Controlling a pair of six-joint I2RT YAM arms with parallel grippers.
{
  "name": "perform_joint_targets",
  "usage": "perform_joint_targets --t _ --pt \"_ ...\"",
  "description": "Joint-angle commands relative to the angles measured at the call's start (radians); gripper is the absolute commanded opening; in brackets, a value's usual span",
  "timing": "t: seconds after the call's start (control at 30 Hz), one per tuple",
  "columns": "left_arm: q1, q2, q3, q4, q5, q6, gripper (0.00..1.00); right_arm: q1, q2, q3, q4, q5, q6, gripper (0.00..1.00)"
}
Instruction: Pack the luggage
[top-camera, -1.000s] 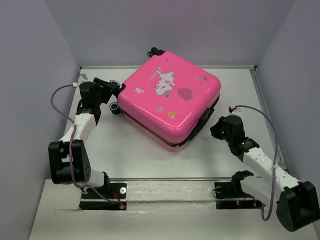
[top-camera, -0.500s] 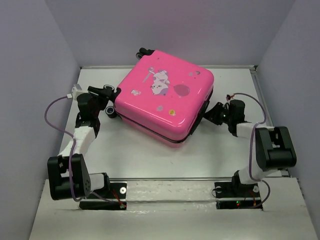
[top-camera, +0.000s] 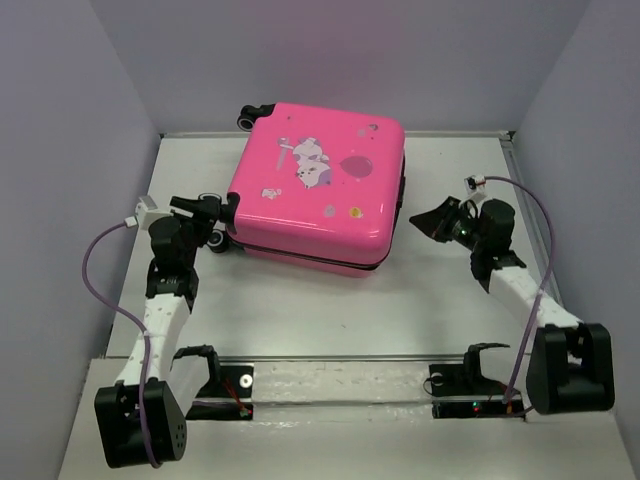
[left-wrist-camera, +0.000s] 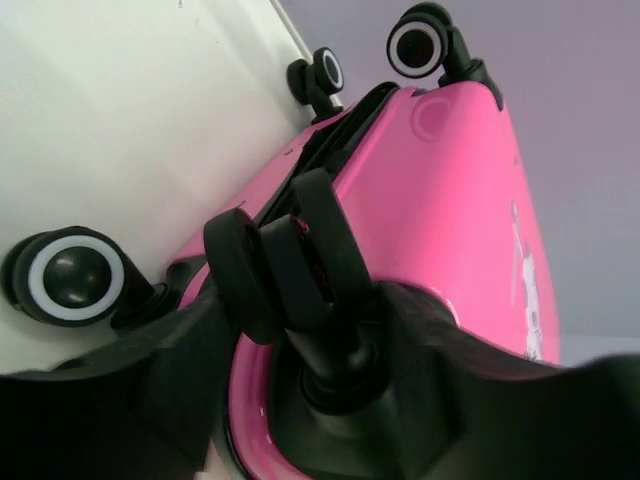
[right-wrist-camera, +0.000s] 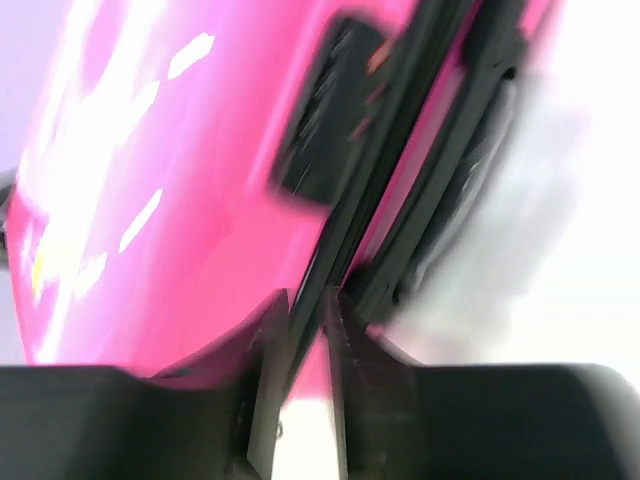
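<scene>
The luggage (top-camera: 315, 200) is a hot-pink hard-shell suitcase with a cartoon print. It lies flat and closed on the white table (top-camera: 300, 310), at the back centre. My left gripper (top-camera: 207, 205) is at its near-left corner, open at a black caster wheel (left-wrist-camera: 280, 265). Pink shell (left-wrist-camera: 450, 200) fills part of the left wrist view. My right gripper (top-camera: 428, 220) sits just off the suitcase's right side, jaws almost together and empty. In the blurred right wrist view, its fingertips (right-wrist-camera: 270, 330) point at the black zipper trim (right-wrist-camera: 400, 170).
Grey walls enclose the table on the left, back and right. Other black wheels show at the back-left corner (top-camera: 250, 115) and on the table beside my left gripper (left-wrist-camera: 75, 280). A metal rail (top-camera: 330, 358) runs along the near edge by the arm bases.
The suitcase has turned counterclockwise and shifted left, now sitting almost square. My left gripper moved nearer with the wheel. My right gripper backed off to the right of the case.
</scene>
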Motion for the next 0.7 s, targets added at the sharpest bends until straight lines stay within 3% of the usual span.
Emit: perform_joint_targets --t 0.0,0.1,0.17,0.23,0.33,0.43,0.53,0.63,0.67 --pt "-0.017 -0.035 0.156 -0.009 0.005 0.100 0.80 0.094 -0.207 -0.191 0.011 0.007 -0.043 0.09" --pt "-0.009 0.001 0.243 -0.053 -0.009 0.117 0.81 0.213 -0.283 -0.249 0.019 0.057 -0.087 0.07" --pt "0.000 0.021 0.299 -0.060 -0.012 0.128 0.81 0.252 -0.295 -0.299 0.050 0.068 -0.087 0.11" --pt "0.027 0.053 0.321 -0.064 0.026 0.131 0.79 0.273 -0.300 -0.338 0.102 0.067 -0.089 0.19" --pt "0.041 0.055 0.297 -0.063 0.081 0.151 0.76 0.302 -0.291 -0.355 0.125 0.079 -0.134 0.43" --pt "0.041 -0.001 0.246 -0.089 0.054 0.214 0.77 0.350 -0.266 -0.347 0.149 0.096 -0.156 0.49" --pt "0.040 -0.060 0.217 -0.104 0.112 0.221 0.82 0.393 -0.214 -0.313 0.170 0.151 -0.185 0.50" --pt "0.011 -0.131 0.168 -0.112 0.187 0.262 0.71 0.424 -0.173 -0.283 0.186 0.186 -0.202 0.51" --pt "-0.036 -0.152 0.153 -0.127 0.189 0.276 0.54 0.443 -0.165 -0.277 0.188 0.202 -0.211 0.51"
